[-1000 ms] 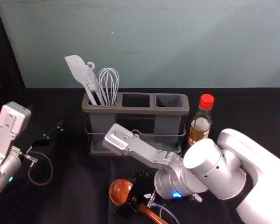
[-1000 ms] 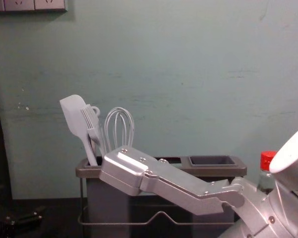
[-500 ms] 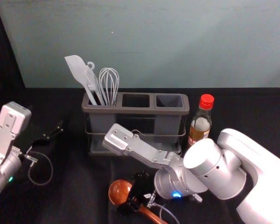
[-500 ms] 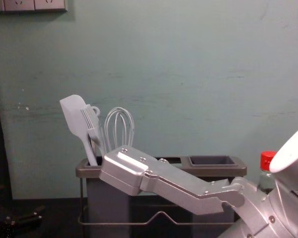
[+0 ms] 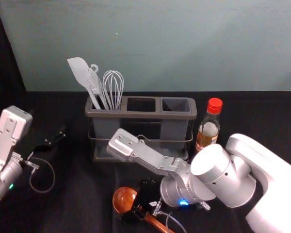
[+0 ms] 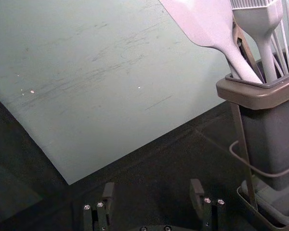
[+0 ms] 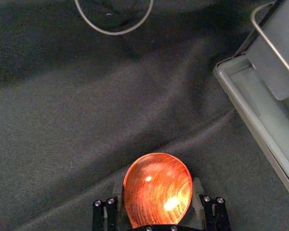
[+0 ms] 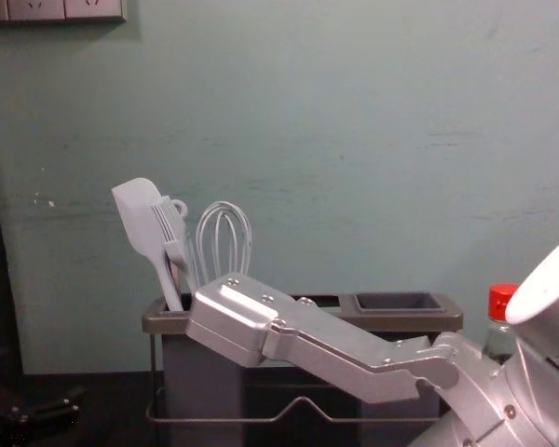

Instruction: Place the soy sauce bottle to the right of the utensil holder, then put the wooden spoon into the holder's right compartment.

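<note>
In the head view my right gripper is open across the wooden spoon, its fingers on either side of the bowl. In the right wrist view the right gripper has the spoon's bowl between its parted fingers. Just right of the utensil holder stands the soy sauce bottle, upright, its lower part hidden by my right arm. My left gripper is parked left of the holder; in the left wrist view the left gripper is open and holds nothing.
A white spatula, a brush and a whisk stand in the holder's left compartment. The middle and right compartments hold nothing visible. My right forearm crosses in front of the holder and bottle. A wall rises behind the black-covered table.
</note>
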Robot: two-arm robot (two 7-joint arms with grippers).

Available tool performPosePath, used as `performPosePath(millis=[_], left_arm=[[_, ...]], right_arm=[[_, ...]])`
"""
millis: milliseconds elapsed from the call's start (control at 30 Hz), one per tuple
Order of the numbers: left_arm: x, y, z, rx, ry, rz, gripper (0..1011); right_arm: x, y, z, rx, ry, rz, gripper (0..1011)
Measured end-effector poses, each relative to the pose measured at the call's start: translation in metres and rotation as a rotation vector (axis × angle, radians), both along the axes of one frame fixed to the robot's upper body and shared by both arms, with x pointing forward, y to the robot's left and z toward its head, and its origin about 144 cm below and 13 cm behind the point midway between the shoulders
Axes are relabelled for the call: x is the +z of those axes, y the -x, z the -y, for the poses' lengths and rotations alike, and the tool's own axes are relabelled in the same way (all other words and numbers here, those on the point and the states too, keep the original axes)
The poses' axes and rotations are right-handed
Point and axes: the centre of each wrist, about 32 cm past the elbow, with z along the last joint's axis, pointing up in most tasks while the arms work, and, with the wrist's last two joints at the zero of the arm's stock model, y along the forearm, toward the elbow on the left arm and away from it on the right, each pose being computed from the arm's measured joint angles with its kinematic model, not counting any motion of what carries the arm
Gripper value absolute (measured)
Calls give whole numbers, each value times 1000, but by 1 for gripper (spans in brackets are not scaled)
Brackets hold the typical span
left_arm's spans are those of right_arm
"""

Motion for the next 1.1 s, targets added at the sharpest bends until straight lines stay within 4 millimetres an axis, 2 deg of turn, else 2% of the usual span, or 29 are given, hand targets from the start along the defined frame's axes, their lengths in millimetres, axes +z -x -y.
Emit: performPosePath(millis=[233, 433, 833, 1100], left_arm=[[0, 0, 0, 0, 0, 0, 1011], [0, 0, 0, 0, 0, 0, 1011], [0, 0, 0, 0, 0, 0, 1011], [0, 0, 0, 0, 0, 0, 1012]], right_arm=[[9, 25, -4, -42, 13, 155, 840], [16, 39, 1, -49, -44, 244, 840], [30, 69, 30, -40, -270, 452, 841], [31, 75, 48, -51, -372, 545, 840]])
